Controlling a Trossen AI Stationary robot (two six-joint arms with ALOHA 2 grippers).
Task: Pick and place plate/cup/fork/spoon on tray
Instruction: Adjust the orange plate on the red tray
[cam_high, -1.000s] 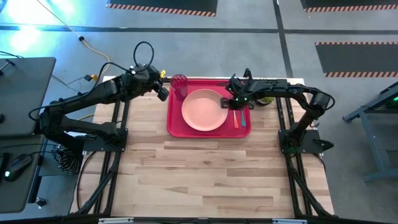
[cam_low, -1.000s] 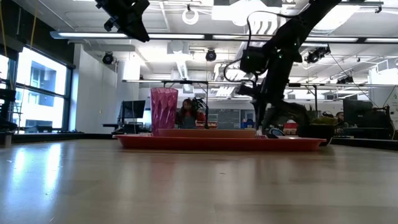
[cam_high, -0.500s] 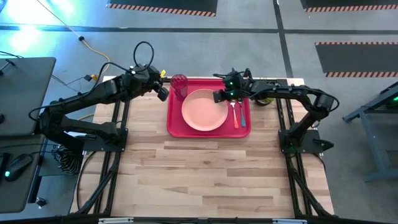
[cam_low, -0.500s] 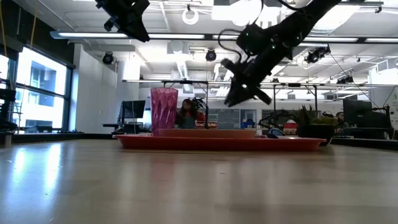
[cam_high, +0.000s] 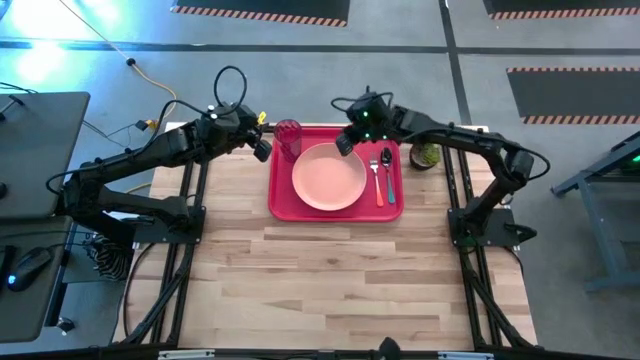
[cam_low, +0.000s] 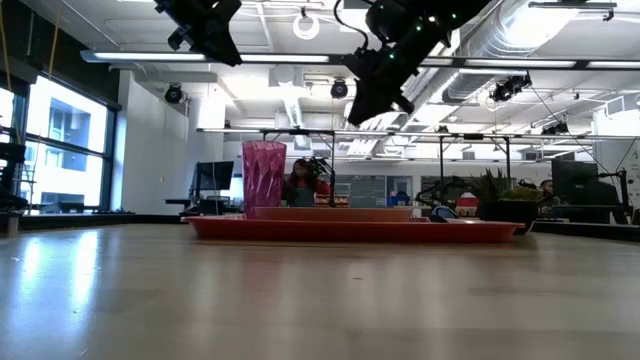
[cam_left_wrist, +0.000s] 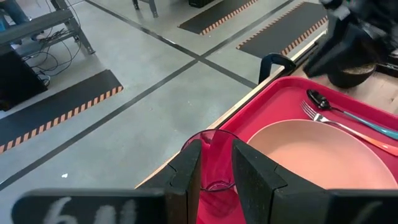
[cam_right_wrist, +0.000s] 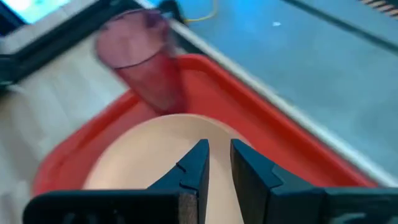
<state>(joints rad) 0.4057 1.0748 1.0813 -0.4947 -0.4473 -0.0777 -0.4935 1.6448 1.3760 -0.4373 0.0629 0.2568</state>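
The red tray (cam_high: 281, 205) lies at the table's far edge. On it are the salmon-pink plate (cam_high: 328, 177), the pink ribbed cup (cam_high: 289, 135) upright at its far left corner, and the orange-handled fork (cam_high: 378, 186) and blue-handled spoon (cam_high: 389, 178) lying side by side right of the plate. My right gripper (cam_high: 345, 143) hangs high over the plate's far edge, fingers close together and empty; its wrist view (cam_right_wrist: 219, 149) looks down on the plate (cam_right_wrist: 155, 162) and the cup (cam_right_wrist: 140, 56). My left gripper (cam_high: 262, 150) waits raised just left of the cup (cam_left_wrist: 214, 137), fingers close together, empty.
A small green potted plant (cam_high: 427, 155) stands just off the tray's right far corner. The wooden table top (cam_high: 340, 280) stretches bare from the tray toward the near edge. The low view shows both grippers well above the tray (cam_low: 350, 228).
My right gripper has risen from the spoon at the tray's right side and gone up and toward the table's left, ending high over the plate's far edge. The spoon stays lying on the tray beside the fork. My left arm has kept still.
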